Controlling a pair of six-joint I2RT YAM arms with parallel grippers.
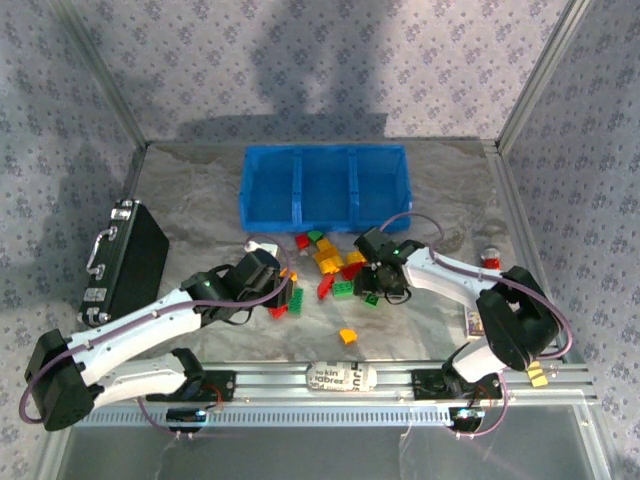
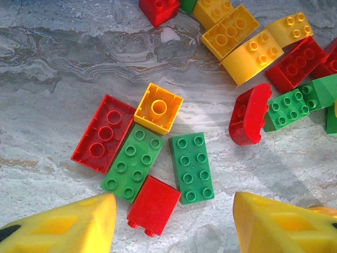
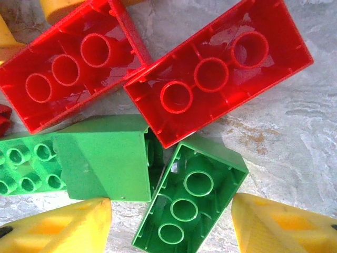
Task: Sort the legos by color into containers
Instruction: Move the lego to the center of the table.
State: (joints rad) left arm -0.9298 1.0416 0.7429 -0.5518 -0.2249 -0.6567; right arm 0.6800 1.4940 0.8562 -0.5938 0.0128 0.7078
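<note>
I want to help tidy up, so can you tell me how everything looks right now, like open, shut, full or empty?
Blue bin: all three compartments empty.
Legos: loose on the table, unsorted.
Left gripper: open, holding nothing.
Right gripper: open, holding nothing.
Green brick: upside down, not gripped.
Black case: shut.

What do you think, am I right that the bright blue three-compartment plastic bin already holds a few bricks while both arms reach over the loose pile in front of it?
Not quite: the top external view shows the bright blue three-compartment plastic bin holding no bricks yet. Both arms do reach over the loose pile of red, green and yellow plastic bricks.
</note>
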